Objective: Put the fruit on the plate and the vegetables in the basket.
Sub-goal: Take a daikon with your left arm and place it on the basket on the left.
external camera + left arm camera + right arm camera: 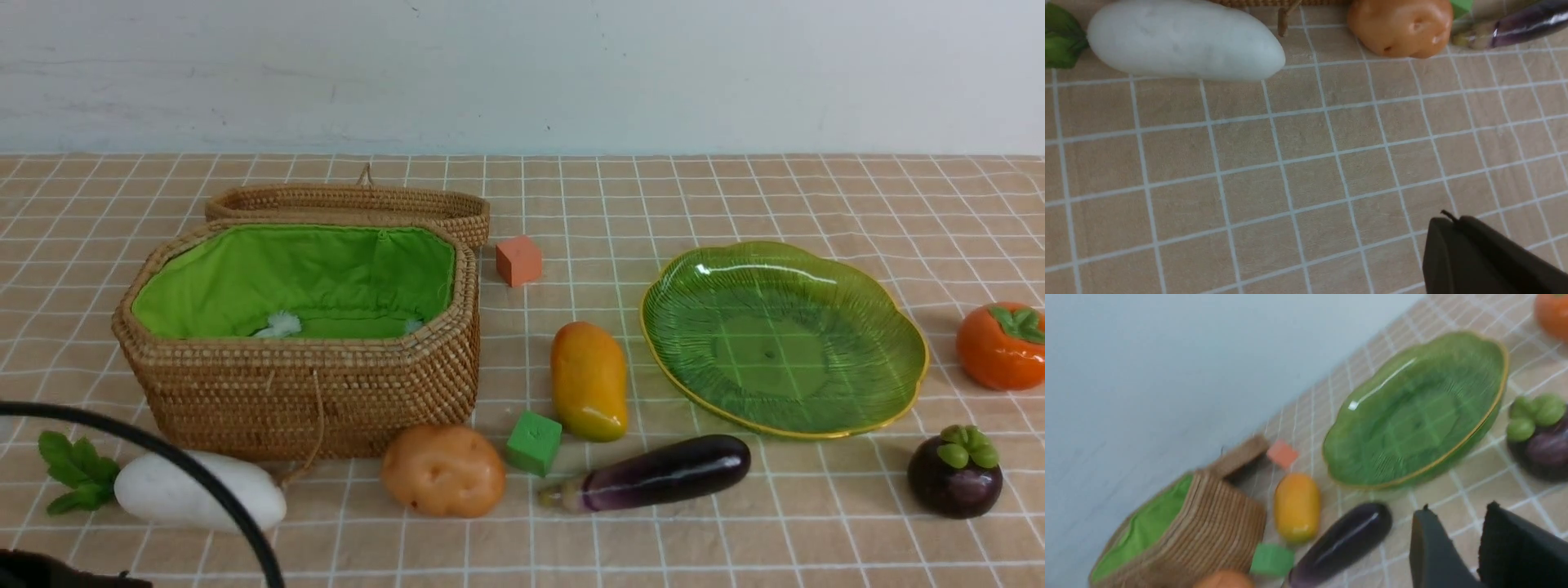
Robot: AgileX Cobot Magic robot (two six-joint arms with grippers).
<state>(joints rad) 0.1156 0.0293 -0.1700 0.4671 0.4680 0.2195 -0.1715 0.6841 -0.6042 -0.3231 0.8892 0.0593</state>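
The open wicker basket (302,392) stands at the left, the green plate (784,339) at the right; neither holds any produce. The radish (155,490), potato (443,469) and eggplant (661,474) lie along the front. The mango (588,380) lies between basket and plate. The persimmon (1002,347) and mangosteen (955,478) sit right of the plate. My left gripper (1453,220) is shut and empty, hovering over bare cloth short of the radish (1184,41) and potato (1400,26). My right gripper (1459,510) is open and empty, near the eggplant (1343,539) and mangosteen (1541,445).
An orange cube (518,260) sits behind the mango beside the basket's lid (351,204). A green cube (533,442) lies between potato and mango. A black cable (204,490) arcs across the front left corner, over the radish. A pale wall closes the far side.
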